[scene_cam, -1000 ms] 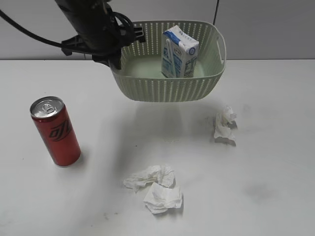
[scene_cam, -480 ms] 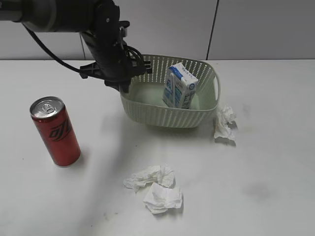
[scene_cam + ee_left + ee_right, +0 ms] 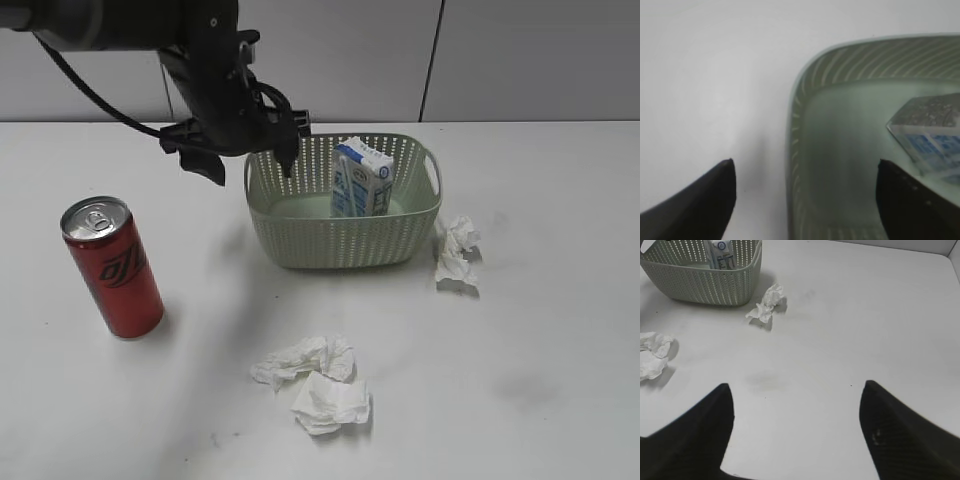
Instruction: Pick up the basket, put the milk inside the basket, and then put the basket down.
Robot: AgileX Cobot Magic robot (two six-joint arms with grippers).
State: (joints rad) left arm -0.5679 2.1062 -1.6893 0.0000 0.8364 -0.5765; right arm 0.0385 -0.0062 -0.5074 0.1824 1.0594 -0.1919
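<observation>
So the basket (image 3: 343, 215) is sitting flat on the white table (image 3: 560, 330) now, and the milk (image 3: 361, 178) is standing upright inside it, a bit right of the middle, with its gabled top poking just above the rim. The left gripper (image 3: 247, 165) is hanging right at the basket's left end with its fingers spread wide: one fingertip (image 3: 213, 170) is pointing down outside the wall over bare table, the other (image 3: 287, 160) is dipping down just inside the rim, so the jaws are straddling the wall. From the left wrist view the gripper (image 3: 805, 170) is showing both dark tips well apart with the basket's rounded corner (image 3: 800, 100) between them, and nothing is being pinched; I can't tell for sure whether either tip is brushing the plastic, but it looks like there's a gap on both sides. The carton (image 3: 930, 130) is showing up blurry at the right edge of that view. The right gripper (image 3: 797, 395) is hovering well away from everything, fingers spread open over empty tabletop and holding nothing, with the basket (image 3: 705, 282) off in the far left corner of its view. Other stuff lying around: a red soda can (image 3: 112, 266) standing upright well to the left of the basket, one crumpled tissue (image 3: 457, 252) just beside the basket's right end, and two more tissue wads (image 3: 315, 385) near the front of the table.
</observation>
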